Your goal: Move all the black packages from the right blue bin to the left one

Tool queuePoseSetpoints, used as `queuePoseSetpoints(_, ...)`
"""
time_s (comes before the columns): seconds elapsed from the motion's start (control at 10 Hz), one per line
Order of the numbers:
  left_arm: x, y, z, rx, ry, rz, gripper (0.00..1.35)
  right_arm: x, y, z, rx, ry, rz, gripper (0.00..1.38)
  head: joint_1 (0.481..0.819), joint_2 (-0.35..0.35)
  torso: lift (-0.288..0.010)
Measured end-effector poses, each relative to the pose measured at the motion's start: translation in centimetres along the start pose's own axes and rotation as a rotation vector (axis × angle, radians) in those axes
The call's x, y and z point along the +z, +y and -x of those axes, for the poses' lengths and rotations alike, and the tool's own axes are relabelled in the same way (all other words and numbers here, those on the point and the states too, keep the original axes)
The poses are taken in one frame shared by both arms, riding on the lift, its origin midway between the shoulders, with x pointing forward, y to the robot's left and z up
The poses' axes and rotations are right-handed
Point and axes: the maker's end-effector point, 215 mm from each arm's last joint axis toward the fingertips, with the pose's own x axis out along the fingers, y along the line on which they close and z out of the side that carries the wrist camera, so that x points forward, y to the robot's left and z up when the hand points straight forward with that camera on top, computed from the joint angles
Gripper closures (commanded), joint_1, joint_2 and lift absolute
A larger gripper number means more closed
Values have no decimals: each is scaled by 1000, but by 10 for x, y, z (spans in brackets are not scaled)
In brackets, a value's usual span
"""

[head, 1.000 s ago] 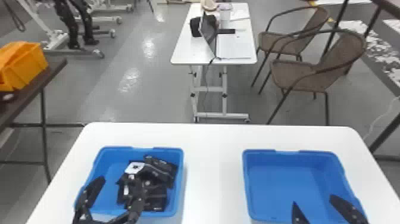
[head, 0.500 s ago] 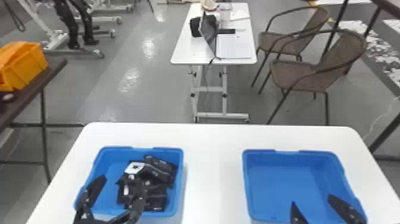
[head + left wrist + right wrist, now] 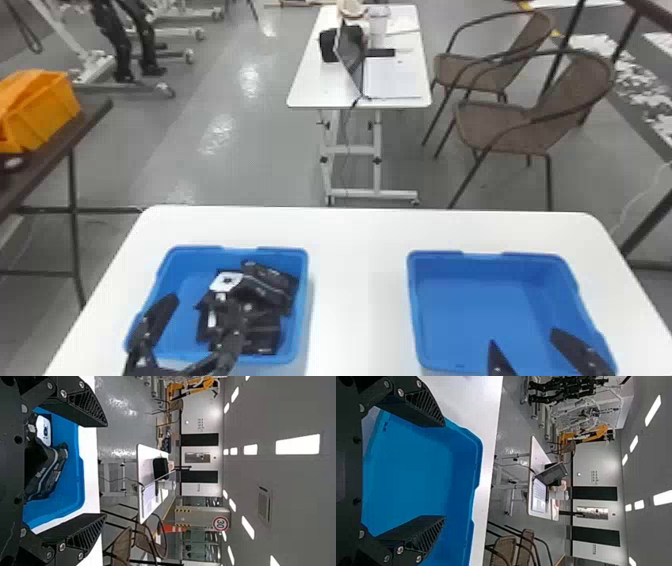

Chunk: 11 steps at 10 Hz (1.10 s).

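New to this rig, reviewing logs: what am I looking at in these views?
The machine is a robot with two black arms. The head view looks forward and down over a white table. Each wrist view comes from a camera on that arm, turned on its side. Black packages lie piled in the left bin. The left end effector is over that bin, the right end effector over the right bin. Both are open, holding nothing.

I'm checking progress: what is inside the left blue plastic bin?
Heaped black packages and a white square patch; whatever lies beneath the upper ones is covered, preventing a count.
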Motion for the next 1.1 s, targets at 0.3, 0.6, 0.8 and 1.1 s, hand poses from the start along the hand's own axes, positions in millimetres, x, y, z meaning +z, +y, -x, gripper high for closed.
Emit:
queuePoseSetpoints(0.3,1,1,0,1,-3,-5,233,0,0,1,-1,-3,-1,205,695,82,-40)
queuePoseSetpoints(0.6,1,1,-1,1,-4,-6,233,1,0,0,0,-5,0,205,695,83,-40)
queuePoseSetpoints(0.8,1,2,-2,3,-12,-3,233,1,0,0,-2,-6,0,205,695,83,-40)
queuePoseSetpoints(1.1,3,2,-3,5,-29,-3,233,1,0,0,-3,-8,-1,205,695,82,-40)
